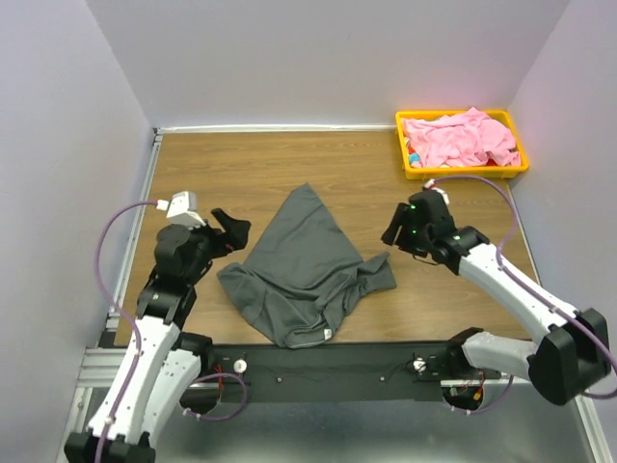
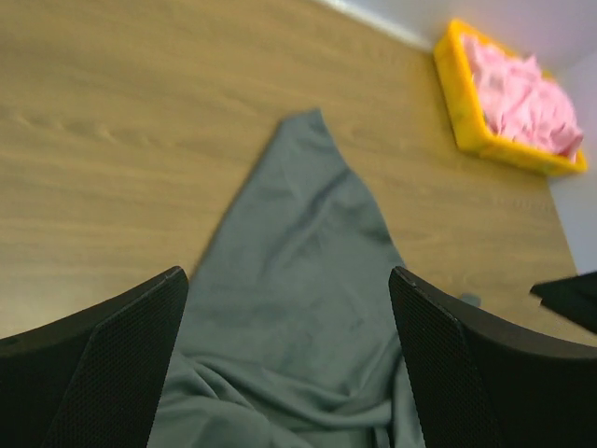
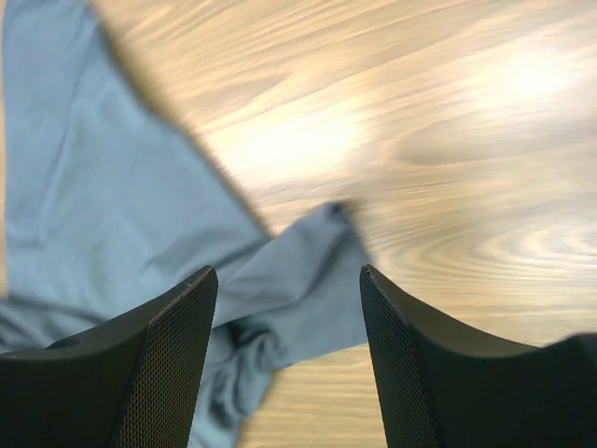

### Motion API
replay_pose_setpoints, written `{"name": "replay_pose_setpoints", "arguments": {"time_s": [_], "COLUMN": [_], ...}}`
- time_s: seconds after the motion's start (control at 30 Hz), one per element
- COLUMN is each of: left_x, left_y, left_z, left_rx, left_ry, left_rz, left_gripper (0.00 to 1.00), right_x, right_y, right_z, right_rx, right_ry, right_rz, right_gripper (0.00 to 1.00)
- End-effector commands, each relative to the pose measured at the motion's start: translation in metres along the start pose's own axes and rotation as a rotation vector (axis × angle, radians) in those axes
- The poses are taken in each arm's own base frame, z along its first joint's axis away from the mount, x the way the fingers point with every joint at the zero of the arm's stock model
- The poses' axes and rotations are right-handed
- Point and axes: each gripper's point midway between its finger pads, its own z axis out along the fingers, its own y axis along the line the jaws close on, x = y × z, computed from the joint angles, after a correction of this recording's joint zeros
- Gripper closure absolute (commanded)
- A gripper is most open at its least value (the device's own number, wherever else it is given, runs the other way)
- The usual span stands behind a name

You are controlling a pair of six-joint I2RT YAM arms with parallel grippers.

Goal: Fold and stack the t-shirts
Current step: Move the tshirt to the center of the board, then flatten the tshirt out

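A dark charcoal grey t-shirt (image 1: pixel 304 270) lies crumpled and spread on the wooden table, a pointed part reaching toward the back. A light pink t-shirt (image 1: pixel 461 139) lies bunched in the yellow tray (image 1: pixel 402 145) at the back right. My left gripper (image 1: pixel 231 233) is open and empty, just left of the grey shirt; in its wrist view the shirt (image 2: pixel 298 280) lies between the fingers. My right gripper (image 1: pixel 393 230) is open and empty, just right of the shirt's sleeve; the sleeve (image 3: pixel 298 271) shows between its fingers.
White walls close in the table on the left, back and right. The black mounting rail (image 1: pixel 328 367) runs along the near edge. The pink shirt and yellow tray (image 2: pixel 457 112) also show in the left wrist view at the upper right.
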Motion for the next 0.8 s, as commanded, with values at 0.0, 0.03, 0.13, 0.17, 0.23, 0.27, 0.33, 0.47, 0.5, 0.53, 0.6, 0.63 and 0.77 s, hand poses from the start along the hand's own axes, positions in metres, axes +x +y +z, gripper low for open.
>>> {"name": "replay_pose_setpoints", "arguments": {"time_s": [0.0,0.03,0.13,0.17,0.23,0.27,0.33,0.47,0.5,0.53,0.6,0.63,0.77], "left_x": [0.045,0.054,0.078,0.092,0.105,0.119,0.124,0.141,0.143,0.144,0.154,0.159,0.185], "left_y": [-0.026,-0.037,-0.051,-0.049,-0.054,-0.049,-0.048,-0.034,-0.031,-0.030,-0.022,-0.019,-0.006], "left_z": [0.013,0.015,0.027,0.035,0.040,0.045,0.052,0.067,0.069,0.071,0.075,0.076,0.079], "left_rx": [0.092,0.100,0.079,0.050,0.026,-0.004,-0.030,-0.106,-0.116,-0.126,-0.155,-0.165,-0.187], "left_ry": [0.191,0.213,0.280,0.319,0.344,0.384,0.397,0.433,0.436,0.435,0.458,0.470,0.532], "left_rz": [-0.080,-0.072,-0.090,-0.097,-0.075,-0.057,-0.041,0.000,0.012,0.021,0.030,0.030,0.034], "left_gripper": [0.04,0.04,0.04,0.04,0.04,0.04,0.04,0.05,0.05,0.05,0.07,0.07,0.07], "right_x": [-0.004,-0.005,0.005,0.009,0.013,0.014,0.019,0.021,0.023,0.024,0.031,0.034,0.053], "right_y": [-0.039,-0.047,-0.046,-0.044,-0.043,-0.037,-0.033,-0.025,-0.024,-0.023,-0.023,-0.024,-0.033], "right_z": [0.007,0.011,0.027,0.030,0.041,0.043,0.051,0.056,0.057,0.059,0.062,0.064,0.071], "right_rx": [0.058,0.066,0.023,0.007,-0.005,-0.040,-0.053,-0.091,-0.098,-0.105,-0.107,-0.105,-0.078], "right_ry": [-0.028,-0.026,0.005,0.017,0.025,0.037,0.067,0.085,0.094,0.097,0.124,0.136,0.175], "right_rz": [0.065,0.095,0.144,0.164,0.179,0.194,0.205,0.222,0.230,0.233,0.250,0.257,0.295], "right_gripper": [0.30,0.31,0.36,0.38,0.41,0.41,0.43,0.44,0.44,0.44,0.44,0.44,0.44]}}
